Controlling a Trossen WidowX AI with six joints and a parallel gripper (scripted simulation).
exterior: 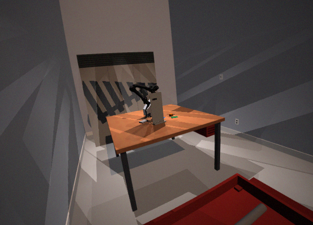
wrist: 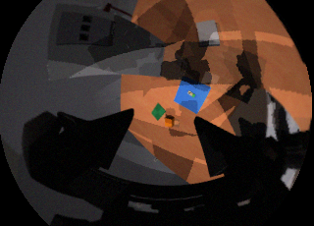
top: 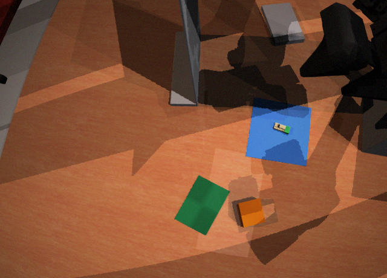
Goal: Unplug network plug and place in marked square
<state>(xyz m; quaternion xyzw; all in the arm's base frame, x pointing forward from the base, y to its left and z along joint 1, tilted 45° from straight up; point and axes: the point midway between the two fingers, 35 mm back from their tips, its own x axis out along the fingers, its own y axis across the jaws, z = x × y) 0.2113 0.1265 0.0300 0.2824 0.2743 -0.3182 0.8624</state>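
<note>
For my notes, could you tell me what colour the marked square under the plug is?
Blue; the marked square shows best in the top view.

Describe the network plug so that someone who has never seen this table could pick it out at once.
Start at the upright grey panel standing on the wooden table; the blue square lies to its lower right in the top view. The network plug lies inside that square, apart from the end effector: a tiny beige block with a green end, far smaller than the green sheet and orange cube nearby.
</note>
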